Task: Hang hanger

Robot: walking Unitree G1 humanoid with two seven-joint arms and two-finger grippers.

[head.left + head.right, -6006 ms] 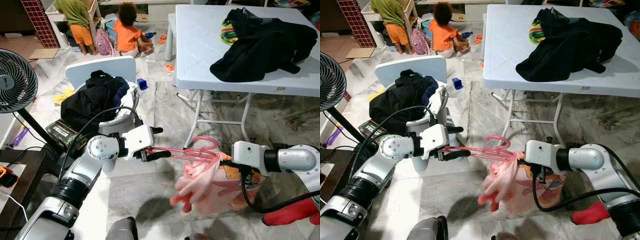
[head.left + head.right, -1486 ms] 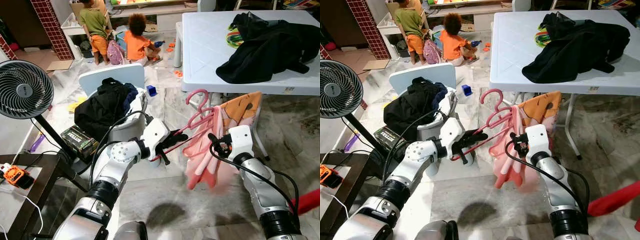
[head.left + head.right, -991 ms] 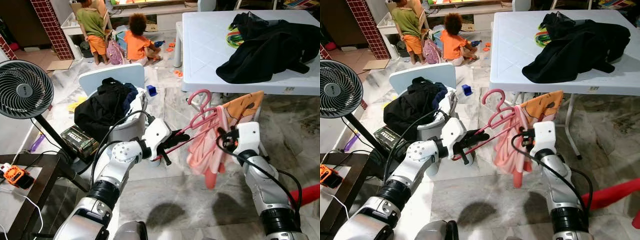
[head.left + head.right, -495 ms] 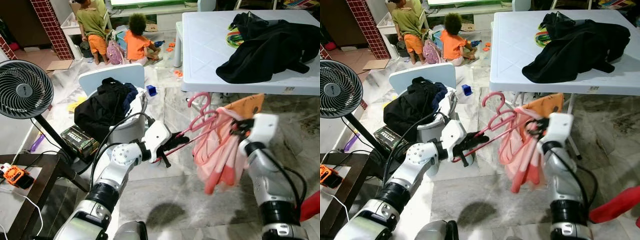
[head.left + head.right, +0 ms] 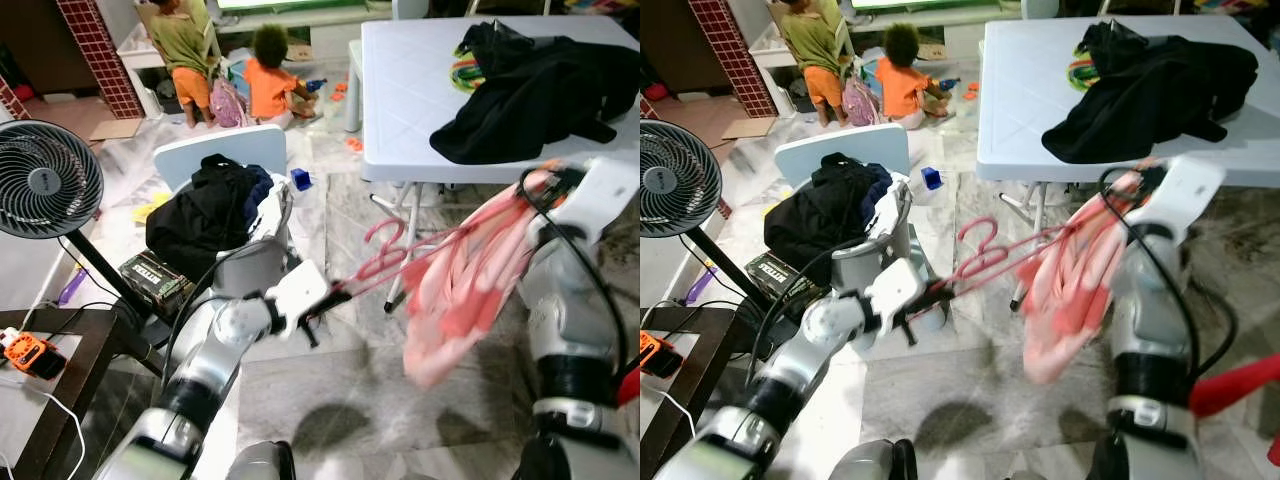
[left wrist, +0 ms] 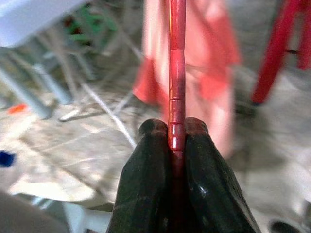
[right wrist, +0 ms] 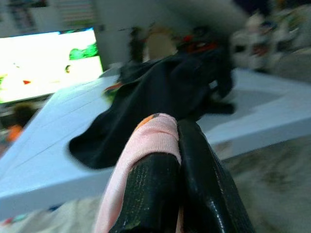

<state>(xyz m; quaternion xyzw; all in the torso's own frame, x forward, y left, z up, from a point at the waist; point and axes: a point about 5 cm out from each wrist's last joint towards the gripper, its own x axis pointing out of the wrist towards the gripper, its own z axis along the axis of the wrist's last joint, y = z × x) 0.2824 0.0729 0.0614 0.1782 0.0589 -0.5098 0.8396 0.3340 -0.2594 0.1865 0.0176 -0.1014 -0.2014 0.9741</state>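
Observation:
A pink hanger (image 5: 395,255) runs slantwise across the middle, its hook (image 5: 385,236) pointing up. My left gripper (image 5: 325,297) is shut on the hanger's lower end; in the left wrist view the rod (image 6: 177,73) sits pinched between the black fingers (image 6: 146,160). A pink and orange garment (image 5: 465,290) hangs blurred from the hanger's upper end. My right gripper (image 5: 535,187) is raised near the table's front edge and shut on the garment's top; a pink fold (image 7: 155,133) shows clamped between its fingers (image 7: 199,160).
A white table (image 5: 420,90) holding a heap of black clothes (image 5: 530,85) stands at the back right. A basket (image 5: 255,265) full of dark clothes is on the left, with a fan (image 5: 45,180) beside it. Two children (image 5: 270,75) play at the back.
My right arm has swung up and to the right, pulling the garment's top toward the table edge. The hanger and my left gripper have dropped a little.

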